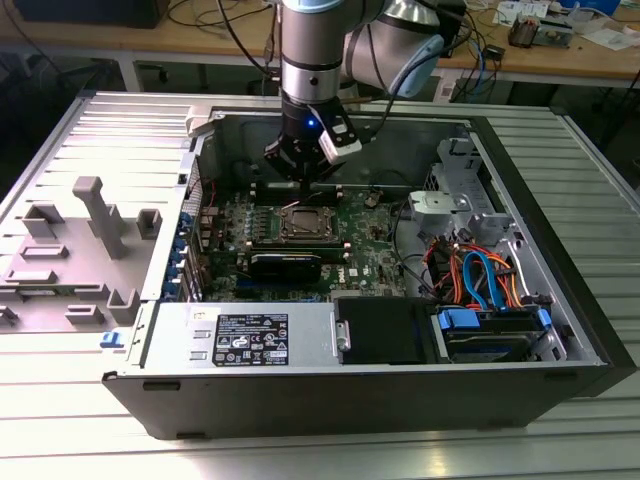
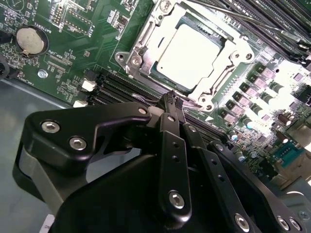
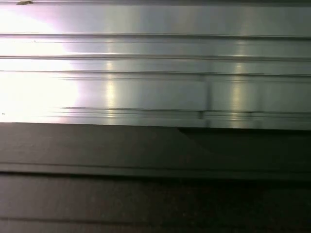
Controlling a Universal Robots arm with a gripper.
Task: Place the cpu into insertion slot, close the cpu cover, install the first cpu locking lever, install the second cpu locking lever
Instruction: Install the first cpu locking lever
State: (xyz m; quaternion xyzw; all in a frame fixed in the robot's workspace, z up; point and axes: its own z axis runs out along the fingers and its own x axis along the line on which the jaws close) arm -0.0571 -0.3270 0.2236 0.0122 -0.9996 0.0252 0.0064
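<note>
Cpu (image 2: pixel 194 53), its pale metal top facing up, lies seated in the socket on the green motherboard (image 2: pixel 73 48). In the second wrist view we see the silver frame of the cpu cover (image 2: pixel 143 46) lying flat around it. We find the gripper (image 2: pixel 172 99) with its black fingers (image 2: pixel 170 126) pressed together, tips at the socket's edge, just beside the hooked end of a thin wire locking lever (image 2: pixel 190 104); we cannot tell whether they touch it. In the exterior view the gripper hangs over the socket inside the open computer case (image 1: pixel 350 400).
</note>
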